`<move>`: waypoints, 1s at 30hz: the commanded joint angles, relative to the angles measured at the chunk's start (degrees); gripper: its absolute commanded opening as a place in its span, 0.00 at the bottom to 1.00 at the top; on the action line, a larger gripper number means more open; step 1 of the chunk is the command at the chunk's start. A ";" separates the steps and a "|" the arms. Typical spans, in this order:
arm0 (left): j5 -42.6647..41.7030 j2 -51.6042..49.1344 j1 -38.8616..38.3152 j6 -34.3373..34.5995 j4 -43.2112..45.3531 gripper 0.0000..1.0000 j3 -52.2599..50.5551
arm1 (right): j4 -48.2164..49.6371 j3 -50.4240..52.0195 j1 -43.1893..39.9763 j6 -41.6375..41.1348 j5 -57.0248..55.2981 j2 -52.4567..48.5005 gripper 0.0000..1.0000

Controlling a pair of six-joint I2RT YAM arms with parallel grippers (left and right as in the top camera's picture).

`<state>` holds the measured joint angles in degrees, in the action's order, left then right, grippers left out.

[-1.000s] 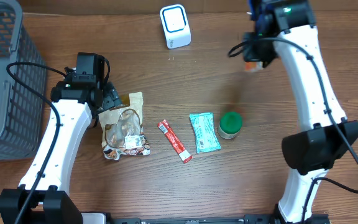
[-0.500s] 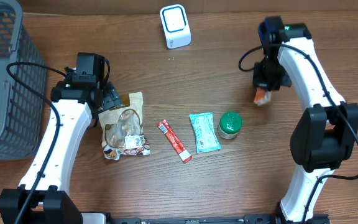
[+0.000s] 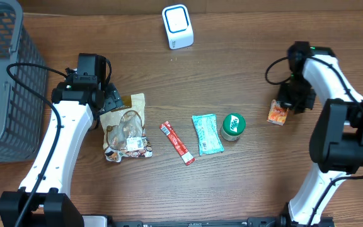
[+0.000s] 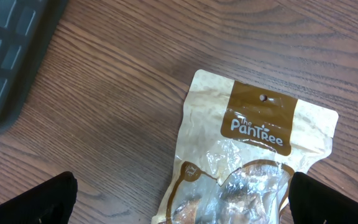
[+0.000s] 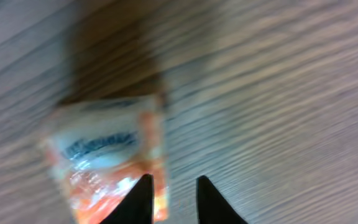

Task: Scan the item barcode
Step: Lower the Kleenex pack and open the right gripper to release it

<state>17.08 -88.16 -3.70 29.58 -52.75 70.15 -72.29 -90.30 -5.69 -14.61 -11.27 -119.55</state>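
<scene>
Orange packet (image 3: 277, 112) lies on the wooden surface (image 3: 232, 189) at the right side, just right of the green-lidded jar (image 3: 233, 126). It is well apart from the scanner (image 3: 178, 26), the white box with a blue-rimmed face at the far edge. Largest on that surface is the grey mesh basket (image 3: 8, 82) at the far left. Near it the left tool (image 4: 182, 202) hangs over the tan Pantree pouch (image 3: 126, 129), fingers spread wide and gripping nothing. Smaller things follow in a row: a teal sachet (image 3: 207, 133) beside the jar, and a thin red stick (image 3: 178, 143) left of the sachet.

A second ago the right arm held the packet up near the far right with its tool clenched, and half a second ago it was coming down. Now the packet rests on the wood and the right tool (image 5: 173, 190) has begun to part. Bare wood shows between its fingertips and the packet sits beside one of them, so it looks released. I judge that this item's pass at the scanner is over or given up, and that the right tool stays at this same packet next.

The packet lies flat, printed face up, with no barcode in sight. Its long axis runs roughly far to near, leaning a little. The wrist view is too blurred to tell which end is the top.
</scene>
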 commanded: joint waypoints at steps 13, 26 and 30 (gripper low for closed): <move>-0.20 1.18 -0.07 -0.44 -0.13 0.99 0.98 | -8.85 -8.72 -3.43 -0.44 24.94 0.17 0.36; -0.22 1.18 -0.07 -0.44 -0.13 1.00 0.98 | 4.33 -0.94 2.95 -3.98 21.22 0.17 0.33; -0.20 1.18 -0.07 -0.44 -0.13 1.00 0.98 | 7.58 1.07 4.42 -6.67 16.65 0.17 0.34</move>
<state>17.08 -88.16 -3.70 29.61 -52.75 70.15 -65.93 -90.59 -1.85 -18.83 9.58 -119.55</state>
